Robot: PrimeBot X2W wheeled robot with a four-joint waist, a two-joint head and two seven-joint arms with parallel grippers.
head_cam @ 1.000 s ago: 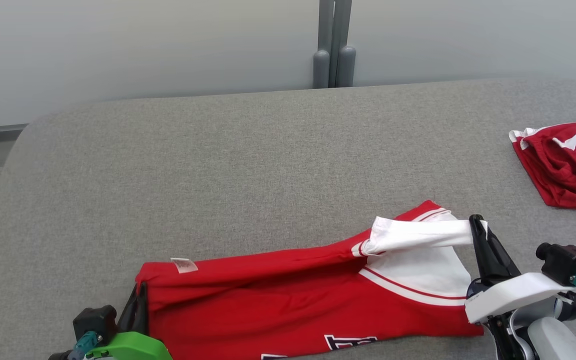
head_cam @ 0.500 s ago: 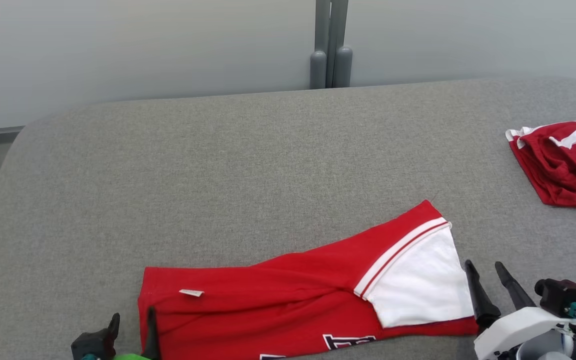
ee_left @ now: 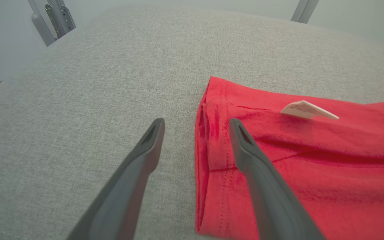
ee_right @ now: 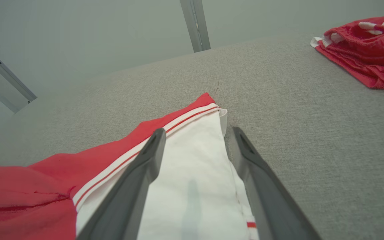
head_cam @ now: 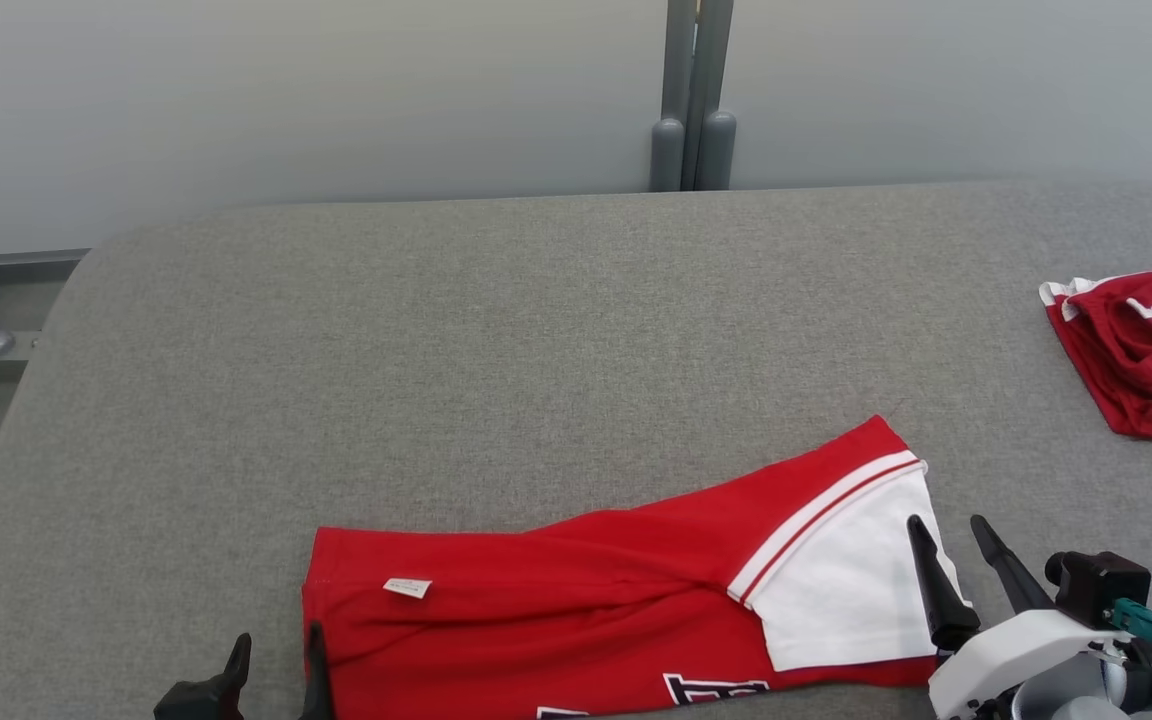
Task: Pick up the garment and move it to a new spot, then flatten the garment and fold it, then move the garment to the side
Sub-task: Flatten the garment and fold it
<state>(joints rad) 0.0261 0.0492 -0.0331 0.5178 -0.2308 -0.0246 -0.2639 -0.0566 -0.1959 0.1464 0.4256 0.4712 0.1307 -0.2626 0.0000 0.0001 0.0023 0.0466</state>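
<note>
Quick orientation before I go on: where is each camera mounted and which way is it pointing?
Head view: on the head, looking forward and down at the grey fabric table and red jersey with white sleeve; both jaws open at bottom.
Left wrist view: along the left jaws, straddling the jersey's hem.
Right wrist view: along the right jaws, over the white sleeve.
Shared: head and right wrist both show the crumpled red-and-white garment.

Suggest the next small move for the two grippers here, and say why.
Probably keep the left open and close the right on the white sleeve's edge: the left gripper stands open astride the red hem, the right gripper open over the white sleeve, and the jersey lies loose on the table.
</note>
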